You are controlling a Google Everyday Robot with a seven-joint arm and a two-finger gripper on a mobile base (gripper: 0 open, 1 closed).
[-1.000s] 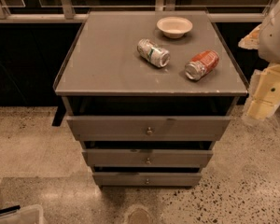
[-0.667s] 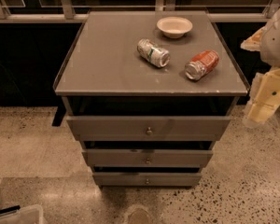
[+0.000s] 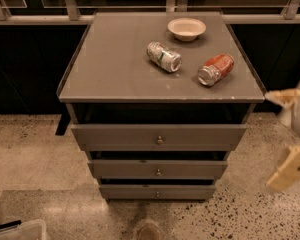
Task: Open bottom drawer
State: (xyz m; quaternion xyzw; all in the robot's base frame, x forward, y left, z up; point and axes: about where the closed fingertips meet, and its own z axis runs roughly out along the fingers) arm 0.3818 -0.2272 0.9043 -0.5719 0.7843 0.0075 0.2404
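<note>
Look for the bottom drawer (image 3: 140, 191) at the very foot of the bench (image 3: 115, 74), under the middle drawer (image 3: 130, 169) and the top drawer (image 3: 120, 135): lowest and narrowest-looking of three grey fronts, with a small round knob (image 3: 157, 194) at its centre. Appears closed or nearly so, set back behind the two fronts above; judged not yet opened. Find the gripper (image 3: 290, 139) at the right edge of the view, just off the bench's right side, at about the height of the upper two drawers, well apart from the lowest knob and above it. It is fully open. To do the step well, bring the gripper down and leftward to the level of the lowest knob, keeping clear of the jutting upper fronts and of the speckled floor (image 3: 250, 219) close beneath. Come in square to the drawer front and centre on the right knob, not on the very similar one just above. Close firmly around it, being small, round and probably slippery. Pull straight out and level, with no lifting or twisting; avoid sideways drag, likely to jam so shallow a drawer. Leave alone the bowl (image 3: 186, 28), the green-and-silver can (image 3: 164, 56) and the red can (image 3: 216, 69) on the bench top; pull smoothly, with both cans on their sides and apt to roll at a jolt.
</note>
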